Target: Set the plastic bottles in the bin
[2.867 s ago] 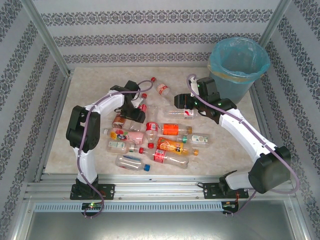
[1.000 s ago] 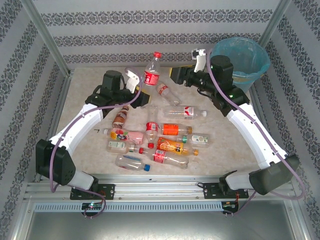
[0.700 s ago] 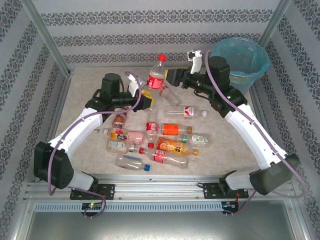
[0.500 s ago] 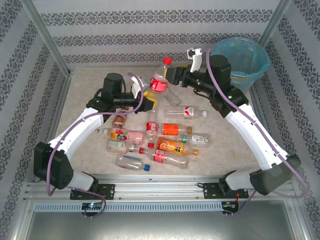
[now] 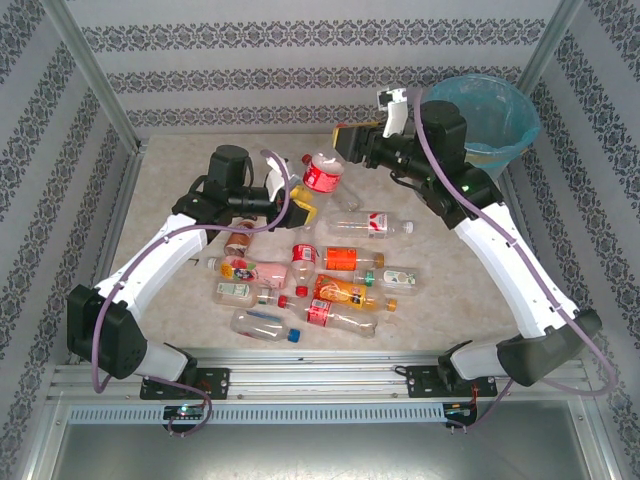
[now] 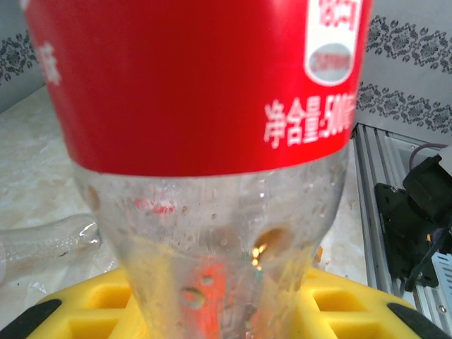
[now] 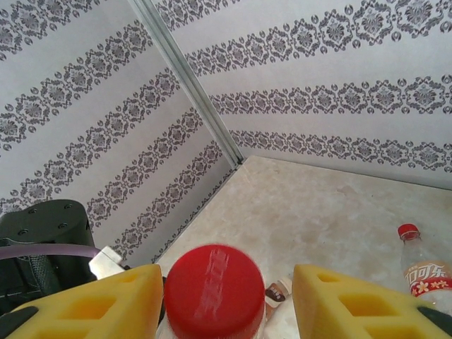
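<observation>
The left pincer [image 5: 300, 201] is clamped on the base of a red-label bottle [image 5: 322, 172] and holds it clear of the worktop [image 5: 180, 170], over the far middle. In the left wrist view the bottle's clear ribbed bottom sits squeezed between the yellow pads [image 6: 78, 314], and the red label takes up the upper part of the picture.

The right pincer [image 5: 342, 142] meets the same bottle from the other end. In the right wrist view its red cap [image 7: 214, 289] lies between the two yellow fingers [image 7: 106, 304]. The jaws are apart, one finger just beside the cap and the other with a clear gap to it, so this pincer is open and grips nothing.

The bin [image 5: 505, 150] stands in the far right corner of the worktop, behind the right arm, lined with a light-blue bag. The held bottle is well to its left, outside it.

The other bottles [image 5: 340, 292] lie on their sides in a loose group on the middle of the worktop, near the arms' side of the held one, some touching their neighbours.
</observation>
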